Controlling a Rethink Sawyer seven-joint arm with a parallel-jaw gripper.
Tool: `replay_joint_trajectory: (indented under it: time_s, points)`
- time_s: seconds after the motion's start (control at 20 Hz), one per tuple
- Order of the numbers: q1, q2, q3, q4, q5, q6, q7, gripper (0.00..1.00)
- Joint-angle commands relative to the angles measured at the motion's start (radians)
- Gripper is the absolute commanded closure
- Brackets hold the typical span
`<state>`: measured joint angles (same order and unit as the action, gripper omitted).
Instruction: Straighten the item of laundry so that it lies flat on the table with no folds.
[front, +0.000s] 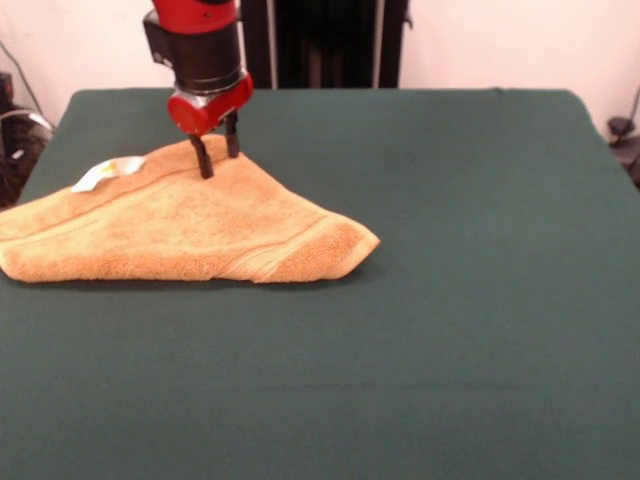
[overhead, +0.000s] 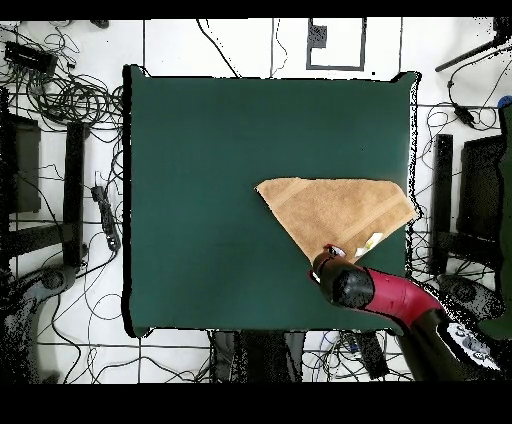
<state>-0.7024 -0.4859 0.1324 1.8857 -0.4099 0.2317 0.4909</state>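
Observation:
The item of laundry (front: 180, 225) is an orange-tan towel folded over into a rough triangle on the left part of the green table (front: 450, 300). Its white tag (front: 108, 172) lies on its far left side. My gripper (front: 220, 165) stands open with both black fingertips down at the towel's far corner, one on each side of a raised crease. In the overhead view the towel (overhead: 335, 210) lies by the table's (overhead: 200, 200) right edge. There the arm's red head covers the gripper (overhead: 325, 262) at the towel's lower corner, next to the tag (overhead: 370, 241).
The towel's left end reaches the table's left edge in the front view. Cables (overhead: 70, 100) and dark equipment stands (overhead: 75, 190) surround the table on the floor in the overhead view.

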Motion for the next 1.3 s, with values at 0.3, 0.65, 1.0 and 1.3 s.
replay_joint_trajectory:
  time_s: [0.3,0.65,1.0,1.3]
  points:
    - [0.052,0.049,0.042,0.027,0.025,-0.071,0.274,0.00]
    - [0.104,0.081,0.006,-0.006,0.027,-0.080,0.288,0.00]
    - [0.120,0.127,-0.022,-0.038,0.017,-0.126,0.279,0.00]
    - [0.128,0.181,-0.045,-0.086,0.008,-0.156,0.265,0.00]
